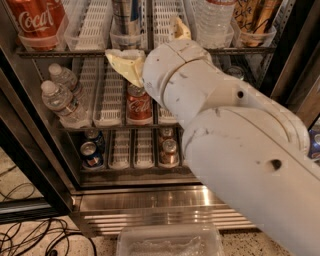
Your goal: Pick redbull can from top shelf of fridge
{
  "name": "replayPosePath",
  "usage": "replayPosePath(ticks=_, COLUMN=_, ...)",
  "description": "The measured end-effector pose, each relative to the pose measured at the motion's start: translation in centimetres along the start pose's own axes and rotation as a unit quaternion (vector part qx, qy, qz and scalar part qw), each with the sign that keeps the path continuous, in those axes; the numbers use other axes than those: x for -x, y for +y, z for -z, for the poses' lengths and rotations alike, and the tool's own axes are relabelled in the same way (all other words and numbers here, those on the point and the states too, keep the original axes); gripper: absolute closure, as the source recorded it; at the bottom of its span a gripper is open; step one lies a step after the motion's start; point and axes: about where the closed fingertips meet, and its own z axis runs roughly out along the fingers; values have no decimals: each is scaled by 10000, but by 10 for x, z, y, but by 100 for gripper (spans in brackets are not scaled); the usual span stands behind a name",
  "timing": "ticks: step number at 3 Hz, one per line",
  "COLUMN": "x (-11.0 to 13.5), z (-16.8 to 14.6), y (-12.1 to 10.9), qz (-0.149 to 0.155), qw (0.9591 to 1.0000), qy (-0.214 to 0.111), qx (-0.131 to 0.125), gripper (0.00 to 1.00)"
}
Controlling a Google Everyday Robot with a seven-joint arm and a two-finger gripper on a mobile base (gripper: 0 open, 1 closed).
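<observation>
The gripper (149, 47), spread wide and empty, hovers just below the redbull can (125, 15) on the top shelf (55, 50), so grasping and lifting remain.

Light: even, warm-white, from above and in front. Arm (240, 150) bright, close to washed out on its upper curve, shaded underneath. Gripper (146, 42) at the top shelf (65, 51), fingers spread, pale yellow, well lit. Redbull can (126, 15) carries vertical highlights. Fridge (150, 200) dimmer in its lower racks; steel base shows streaked glare. Floor (30, 235) pale at lower left.
</observation>
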Motion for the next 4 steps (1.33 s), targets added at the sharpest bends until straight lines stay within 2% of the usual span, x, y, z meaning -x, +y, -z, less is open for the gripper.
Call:
replayPosePath(ticks=1, x=-6, z=-13, y=-9, qz=26, qw=10000, qy=-41, qx=-44, gripper=28)
replayPosePath(ticks=2, x=-2, z=-17, y=-2, qz=126, qw=9999, qy=-52, qx=-5, gripper=9)
replayPosePath(ticks=3, x=-2, z=-17, y=-2, qz=125, qw=9999, qy=-53, qx=-5, gripper=0)
replayPosePath(ticks=4, x=1, z=-19, y=2, qz=90, qw=9999, qy=-127, qx=-33, gripper=0)
